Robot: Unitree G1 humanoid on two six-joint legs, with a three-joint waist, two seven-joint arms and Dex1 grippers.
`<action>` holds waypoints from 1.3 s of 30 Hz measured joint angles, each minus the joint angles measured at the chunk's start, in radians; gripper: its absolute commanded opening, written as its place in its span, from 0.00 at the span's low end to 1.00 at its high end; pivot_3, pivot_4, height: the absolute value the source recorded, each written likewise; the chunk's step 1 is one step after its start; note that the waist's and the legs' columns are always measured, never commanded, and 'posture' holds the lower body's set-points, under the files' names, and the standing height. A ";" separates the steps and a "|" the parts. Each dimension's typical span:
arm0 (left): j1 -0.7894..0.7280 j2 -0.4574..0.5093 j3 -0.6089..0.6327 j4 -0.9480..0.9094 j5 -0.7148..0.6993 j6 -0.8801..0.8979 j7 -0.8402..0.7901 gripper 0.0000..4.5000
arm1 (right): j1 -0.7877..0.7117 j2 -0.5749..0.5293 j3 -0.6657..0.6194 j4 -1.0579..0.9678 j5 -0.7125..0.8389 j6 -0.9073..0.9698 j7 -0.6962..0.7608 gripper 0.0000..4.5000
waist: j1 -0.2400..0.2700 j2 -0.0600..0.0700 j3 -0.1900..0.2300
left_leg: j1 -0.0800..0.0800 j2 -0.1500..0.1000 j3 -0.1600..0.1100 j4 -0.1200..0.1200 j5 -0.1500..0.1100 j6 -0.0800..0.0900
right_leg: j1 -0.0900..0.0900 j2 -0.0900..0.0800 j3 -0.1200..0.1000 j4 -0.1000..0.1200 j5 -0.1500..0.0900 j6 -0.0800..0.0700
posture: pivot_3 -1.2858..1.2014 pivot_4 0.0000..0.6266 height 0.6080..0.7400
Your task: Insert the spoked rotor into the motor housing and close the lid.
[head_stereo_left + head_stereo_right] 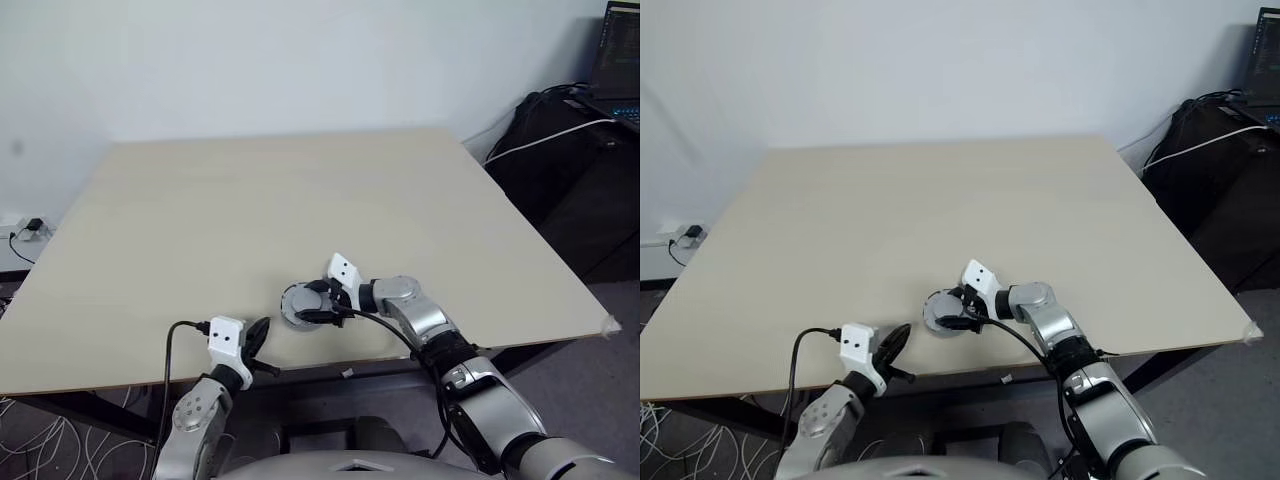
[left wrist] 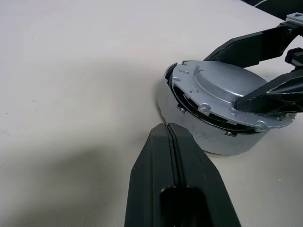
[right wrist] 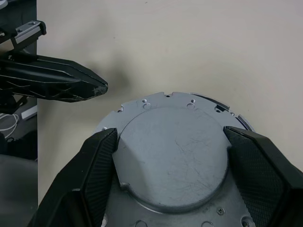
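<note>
Pale wood worktop (image 1: 300, 200) stands against a white wall, with black bags and cables off to the right. Near its front edge sits the motor housing (image 2: 208, 137), a low round silvery body resting flat, its axis upright. The lid (image 3: 173, 156) lies on top of it, flat face up, slightly tilted: the left wrist view shows a dark gap under the lid's near edge, so it is not fully seated, while the right wrist view shows only its scratched flat top and the ring of small holes around its flange. The right gripper (image 3: 173, 165) reaches in from the right, its two black fingers (image 3: 94, 165) spread wide and set on either side of the lid's raised centre; whether they press on it cannot be told. The left gripper (image 2: 173, 142) is clenched, fingers pressed together and empty, its tip pointing at the housing's side and stopping just beside it.
</note>
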 measured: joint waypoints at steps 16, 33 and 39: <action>-0.002 -0.002 -0.003 0.000 0.000 0.002 -0.002 0.00 | 0.138 0.019 -0.037 -0.182 0.018 0.077 -0.101 0.73 | 0.000 0.000 0.000 | 0.000 0.000 0.000 -0.001 0.000 0.000 | 0.000 0.000 0.000 0.000 -0.001 -0.001 | 0.52 0.00 1.00; -0.002 -0.005 -0.008 0.000 0.000 0.006 -0.002 0.00 | 0.151 0.040 -0.030 -0.201 -0.009 0.080 -0.190 0.73 | -0.001 0.000 0.000 | 0.000 0.000 0.000 0.000 0.000 0.000 | 0.000 0.000 0.000 0.000 0.000 0.000 | 0.52 0.00 1.00; -0.002 -0.003 -0.014 0.000 -0.001 0.008 -0.002 0.00 | 0.151 0.037 -0.009 -0.202 -0.037 0.062 -0.211 0.73 | -0.001 0.000 0.000 | 0.001 0.000 0.000 0.000 0.000 -0.001 | 0.000 0.000 0.000 0.000 0.000 0.000 | 0.52 0.00 1.00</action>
